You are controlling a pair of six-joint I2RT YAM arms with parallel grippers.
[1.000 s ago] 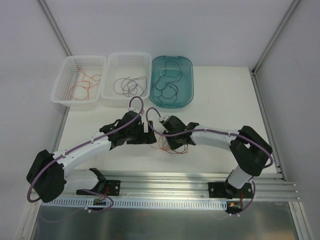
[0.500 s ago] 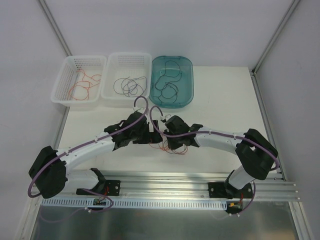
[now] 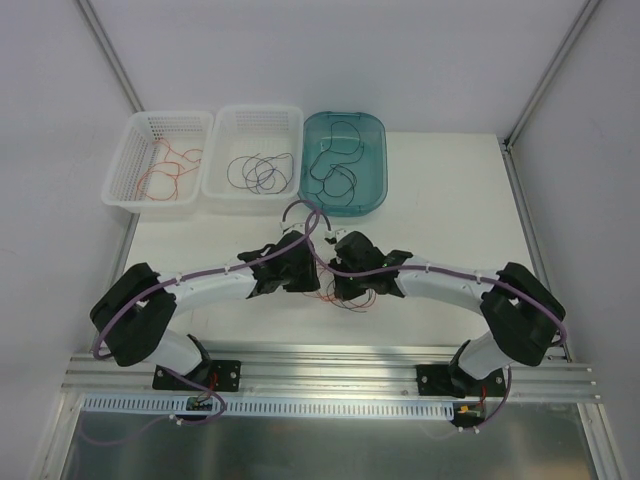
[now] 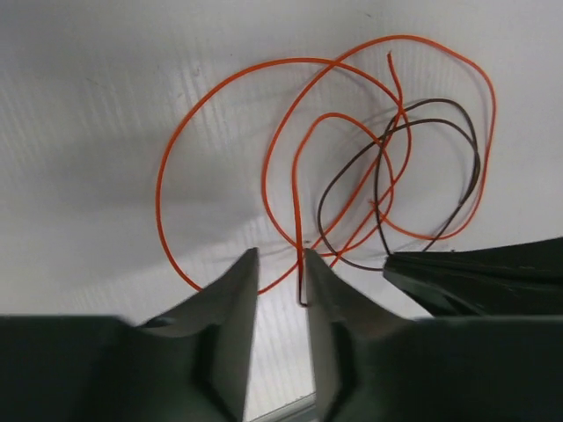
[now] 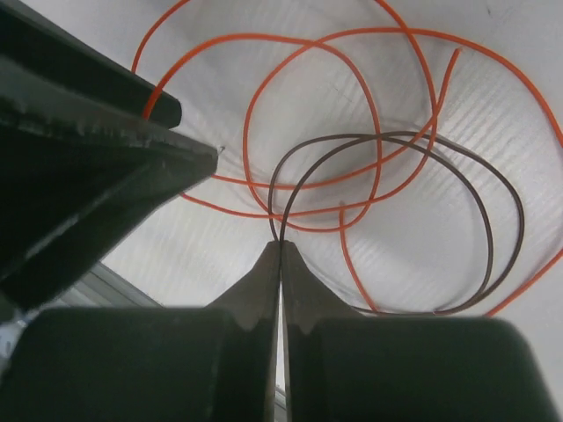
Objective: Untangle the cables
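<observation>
A small tangle of cables [image 3: 350, 298] lies on the white table between my two grippers. It is one orange cable [image 4: 220, 79] in several loops and one dark brown-black cable [image 4: 440, 110] threaded through them. My left gripper [image 4: 280, 253] stands at the tangle's left, with its jaws narrowly apart. A loop of the orange cable runs down between them, against the right finger. My right gripper [image 5: 281, 242] is shut on the dark cable [image 5: 493, 189], two strands entering its tips, with the orange loops [image 5: 299, 40] beyond. From above, the left gripper [image 3: 303, 274] and right gripper [image 3: 340, 284] almost touch.
At the back stand a white basket [image 3: 130, 150] with red cables, a second white basket [image 3: 225, 125] with black cables, and a teal bin [image 3: 375, 150] with black cables. An aluminium rail [image 3: 330, 365] runs along the near edge.
My left arm has swung right up to the tangle, and its jaws have narrowed from wide open around a loop of the orange cable. The right gripper stays shut and has barely moved.
</observation>
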